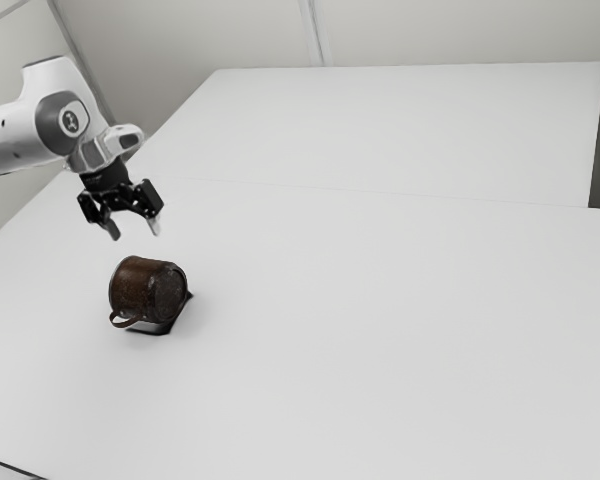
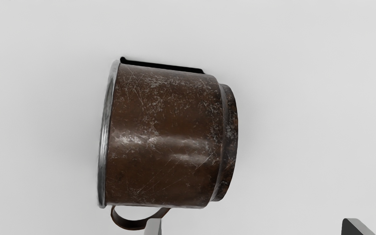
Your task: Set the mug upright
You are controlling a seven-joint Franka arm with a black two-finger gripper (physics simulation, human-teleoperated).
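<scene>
Hand (image 1: 135,231) wide and empty above the sideways mug (image 1: 140,288), silvery rim (image 2: 103,140) in wrist view.

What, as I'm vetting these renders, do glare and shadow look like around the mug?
Wrist view: pale glare streaks along the mug, sheen on its rim, soft shading on the table beside it; exterior view: fairly even light on the table, a hard-edged black patch by the mug, shadow or object unclear.

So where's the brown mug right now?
In the exterior view, the mug lies on its side on the white table, toward that view's left, with the open gripper just above it in the picture.
</scene>
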